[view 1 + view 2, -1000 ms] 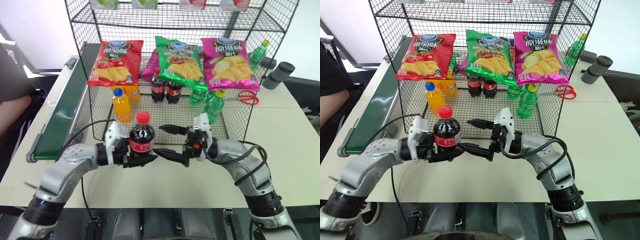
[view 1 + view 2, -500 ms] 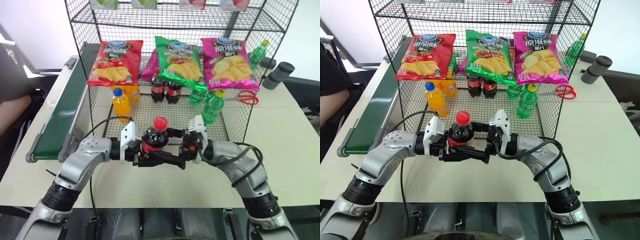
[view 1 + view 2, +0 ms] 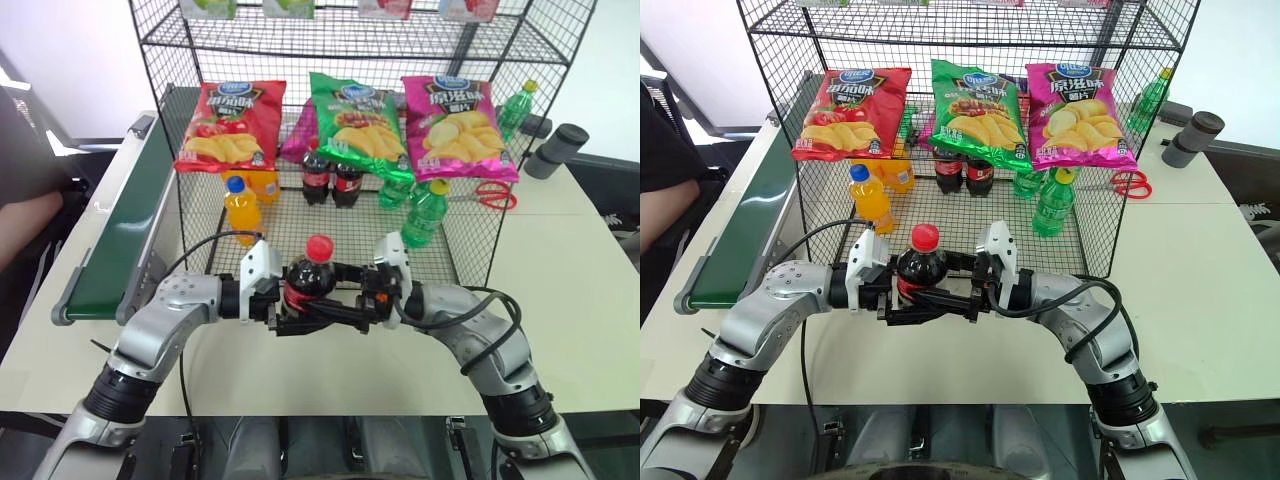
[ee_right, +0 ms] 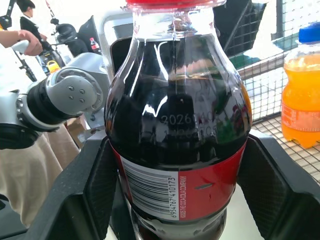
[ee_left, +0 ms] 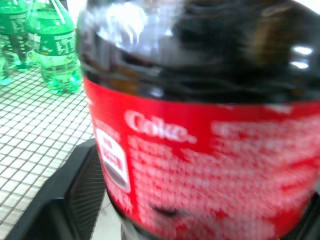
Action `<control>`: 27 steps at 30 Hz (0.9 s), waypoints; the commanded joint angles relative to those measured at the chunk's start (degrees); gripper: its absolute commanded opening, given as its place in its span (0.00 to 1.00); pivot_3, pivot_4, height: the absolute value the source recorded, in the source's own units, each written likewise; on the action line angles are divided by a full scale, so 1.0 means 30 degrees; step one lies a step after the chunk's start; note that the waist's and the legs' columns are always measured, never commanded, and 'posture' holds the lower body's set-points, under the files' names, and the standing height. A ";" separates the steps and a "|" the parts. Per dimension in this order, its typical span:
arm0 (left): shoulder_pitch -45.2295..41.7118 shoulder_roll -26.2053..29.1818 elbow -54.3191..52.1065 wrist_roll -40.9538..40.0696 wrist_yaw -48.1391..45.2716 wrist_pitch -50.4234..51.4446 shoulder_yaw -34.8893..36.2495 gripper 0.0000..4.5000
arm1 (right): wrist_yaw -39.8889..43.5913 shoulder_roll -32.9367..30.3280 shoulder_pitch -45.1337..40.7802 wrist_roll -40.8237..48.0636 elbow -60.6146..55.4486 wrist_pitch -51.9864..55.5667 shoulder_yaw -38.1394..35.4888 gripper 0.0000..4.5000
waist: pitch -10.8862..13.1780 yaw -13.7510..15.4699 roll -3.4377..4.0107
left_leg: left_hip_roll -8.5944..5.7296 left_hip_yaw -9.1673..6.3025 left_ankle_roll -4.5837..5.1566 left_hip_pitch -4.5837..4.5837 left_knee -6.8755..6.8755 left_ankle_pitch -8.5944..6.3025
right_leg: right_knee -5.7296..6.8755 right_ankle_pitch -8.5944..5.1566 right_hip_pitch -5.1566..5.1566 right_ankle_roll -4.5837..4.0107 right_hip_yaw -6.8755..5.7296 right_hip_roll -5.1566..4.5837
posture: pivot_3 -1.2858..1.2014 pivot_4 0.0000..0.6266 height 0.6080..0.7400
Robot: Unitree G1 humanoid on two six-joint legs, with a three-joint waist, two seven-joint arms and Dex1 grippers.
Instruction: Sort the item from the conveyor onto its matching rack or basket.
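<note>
Two claws at one bottle (image 3: 301,283), upright in mid-air over the surface (image 3: 560,300), just before the rack (image 3: 470,250). Right claw (image 3: 335,303) clamped on the lower body, black fingers (image 4: 95,185) pressed on both sides. Left claw (image 3: 280,310) close against the other side; gripping or letting go, cannot tell. Judged step: hand-over from left to right, off the conveyor (image 3: 120,240). Next, probably: pull left claw clear toward the conveyor side, then carry forward to the cola pair (image 3: 330,178) at the back of the lower tier. Open mesh ahead between orange bottle (image 3: 243,212) and green bottle (image 3: 428,212). Keep under the hanging crisp bags and inside the side wires.
</note>
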 commanded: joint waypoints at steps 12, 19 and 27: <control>0.5669 -0.0520 -0.2441 0.0079 0.5427 -0.1505 0.6283 0.98 | -0.5797 0.2436 -0.2404 -0.6710 0.7487 -0.9056 -0.1886 0.64 | 0.0001 0.0008 0.0002 | -0.0002 0.0007 -0.0004 0.0003 -0.0002 0.0001 | 0.0015 0.0000 -0.0007 -0.0001 -0.0001 -0.0075 | 0.52 0.24 1.00; 0.6263 -0.1032 -0.2908 0.0461 0.6954 -0.1484 0.6513 0.98 | -0.8678 0.4396 -0.4706 -0.8428 1.3278 -1.2467 -0.2506 0.64 | 0.0003 -0.0075 0.0006 | -0.0007 0.0019 -0.0008 0.0005 -0.0003 0.0002 | 0.0028 0.0001 -0.0014 -0.0001 0.0002 -0.0089 | 0.52 0.24 1.00; 0.5872 -0.1233 -0.2864 0.0675 0.6854 -0.1774 0.5787 0.98 | -0.9479 0.5900 -0.7594 -0.9052 1.8983 -1.4416 -0.2716 0.64 | 0.0005 -0.0263 0.0011 | -0.0005 0.0027 -0.0015 0.0010 -0.0007 0.0005 | 0.0052 0.0001 -0.0021 -0.0003 0.0004 -0.0095 | 0.52 0.24 1.00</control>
